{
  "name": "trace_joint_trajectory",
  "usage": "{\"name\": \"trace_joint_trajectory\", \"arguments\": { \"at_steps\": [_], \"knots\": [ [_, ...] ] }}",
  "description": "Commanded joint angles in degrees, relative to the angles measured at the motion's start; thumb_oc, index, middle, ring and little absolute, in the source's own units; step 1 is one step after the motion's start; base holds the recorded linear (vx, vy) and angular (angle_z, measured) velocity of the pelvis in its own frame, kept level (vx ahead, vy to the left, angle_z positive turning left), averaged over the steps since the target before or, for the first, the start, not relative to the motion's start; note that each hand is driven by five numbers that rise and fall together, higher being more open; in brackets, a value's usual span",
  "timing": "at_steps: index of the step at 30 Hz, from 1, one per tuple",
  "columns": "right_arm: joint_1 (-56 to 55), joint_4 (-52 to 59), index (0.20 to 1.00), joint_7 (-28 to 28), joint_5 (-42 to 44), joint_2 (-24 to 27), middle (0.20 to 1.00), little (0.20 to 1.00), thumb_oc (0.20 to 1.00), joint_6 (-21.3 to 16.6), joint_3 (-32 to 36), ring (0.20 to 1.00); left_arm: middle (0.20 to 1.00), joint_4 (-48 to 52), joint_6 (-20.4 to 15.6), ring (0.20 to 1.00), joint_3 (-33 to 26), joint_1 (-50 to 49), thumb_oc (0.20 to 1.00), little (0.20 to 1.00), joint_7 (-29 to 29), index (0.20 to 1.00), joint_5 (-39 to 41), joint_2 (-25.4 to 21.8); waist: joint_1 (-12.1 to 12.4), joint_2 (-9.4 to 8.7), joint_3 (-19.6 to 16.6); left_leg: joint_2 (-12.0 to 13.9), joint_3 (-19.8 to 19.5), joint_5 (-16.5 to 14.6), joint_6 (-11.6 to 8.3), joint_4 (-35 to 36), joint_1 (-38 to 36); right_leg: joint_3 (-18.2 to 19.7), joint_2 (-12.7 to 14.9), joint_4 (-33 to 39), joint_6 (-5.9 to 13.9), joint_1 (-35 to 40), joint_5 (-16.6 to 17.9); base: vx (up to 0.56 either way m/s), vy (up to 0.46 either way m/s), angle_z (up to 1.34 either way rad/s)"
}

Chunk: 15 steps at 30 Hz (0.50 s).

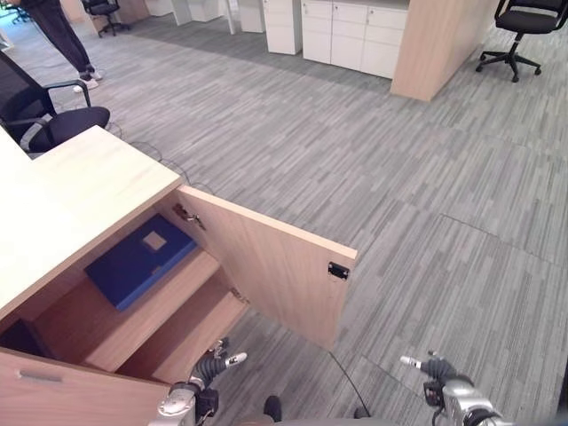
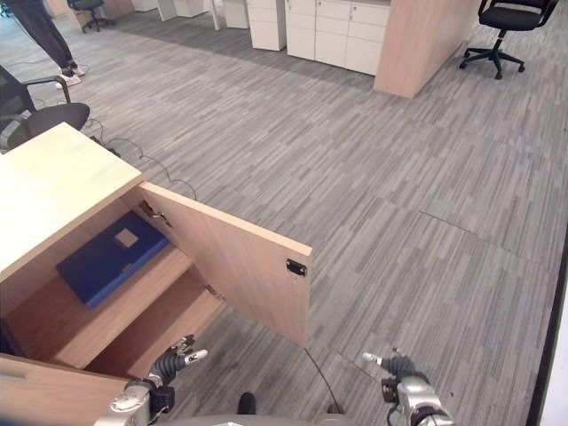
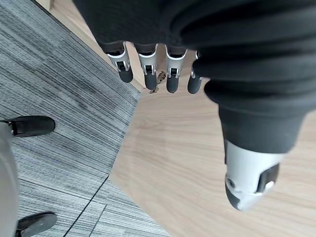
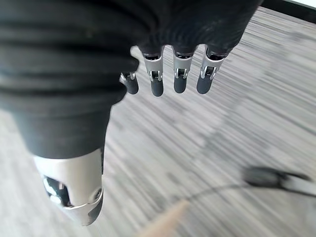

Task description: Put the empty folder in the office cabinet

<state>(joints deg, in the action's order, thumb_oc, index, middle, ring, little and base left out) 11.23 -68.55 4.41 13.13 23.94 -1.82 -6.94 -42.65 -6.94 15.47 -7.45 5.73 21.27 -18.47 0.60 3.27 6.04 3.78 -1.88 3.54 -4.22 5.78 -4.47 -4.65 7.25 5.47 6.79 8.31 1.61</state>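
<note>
A blue folder (image 1: 140, 261) with a small pale label lies flat on the upper shelf inside the wooden office cabinet (image 1: 98, 182). The cabinet door (image 1: 271, 262) stands open, swung out over the carpet. My left hand (image 1: 211, 366) hangs low in front of the lower shelf, fingers (image 3: 147, 74) straight and holding nothing, with the wooden door past them. My right hand (image 1: 435, 370) hangs low at the right over the grey carpet, fingers (image 4: 180, 79) straight and empty.
Metal hinges join the door's inner face to the cabinet. A black office chair (image 1: 44, 111) stands behind the cabinet, and a person's legs (image 1: 62, 40) show at the far left. White cabinets (image 1: 351, 35) and another chair (image 1: 524, 27) line the back.
</note>
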Motion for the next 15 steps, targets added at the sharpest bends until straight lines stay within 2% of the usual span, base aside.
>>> {"name": "trace_joint_trajectory", "arguments": {
  "at_steps": [1,4,9,15],
  "knots": [
    [7.95,-0.23,1.0,0.58,4.03,2.79,1.0,1.0,1.0,-1.33,-0.84,1.0,1.0,3.51,-2.01,1.0,0.4,2.48,1.0,1.0,0.94,1.0,0.39,-3.56,2.77,-2.88,1.08,2.73,-0.56,-4.86,-1.9,-1.22,-2.33,-2.59,3.3,-1.45,4.28,0.74,-2.64,0.01,0.024,0.1],
    [16.55,-1.24,1.0,1.91,6.36,4.09,1.0,1.0,1.0,-1.67,-1.77,1.0,1.0,6.2,-1.73,1.0,1.76,1.38,1.0,1.0,2.01,1.0,1.55,-5.55,4.7,-3.53,1.03,2.62,-0.8,-5.1,-1.7,-1.27,-2.25,-2.99,3.61,-1.74,4.58,0.84,-2.7,0.01,0.025,0.09],
    [24.66,-1.94,1.0,2.79,8.52,4.42,1.0,1.0,1.0,-2.34,-3.58,1.0,1.0,6.59,-1.61,1.0,3.02,1.37,1.0,1.0,2.22,1.0,2.33,-5.99,6.88,-4.03,1.08,2.28,-1.8,-5.08,-1.49,-1.31,-1.75,-3.84,3.68,-1.95,4.79,0.9,-2.69,0.0,0.004,0.05],
    [27.27,-2.18,1.0,2.7,8.47,2.09,1.0,1.0,1.0,-2.28,-5.32,1.0,1.0,5.48,-1.4,1.0,3.12,1.4,1.0,1.0,2.04,1.0,2.17,-6.15,8.7,-4.16,1.19,2.06,-3.67,-4.74,-1.45,-1.45,-0.63,-5.37,3.83,-2.58,4.66,1.02,-3.12,0.0,-0.004,0.18]
  ]
}}
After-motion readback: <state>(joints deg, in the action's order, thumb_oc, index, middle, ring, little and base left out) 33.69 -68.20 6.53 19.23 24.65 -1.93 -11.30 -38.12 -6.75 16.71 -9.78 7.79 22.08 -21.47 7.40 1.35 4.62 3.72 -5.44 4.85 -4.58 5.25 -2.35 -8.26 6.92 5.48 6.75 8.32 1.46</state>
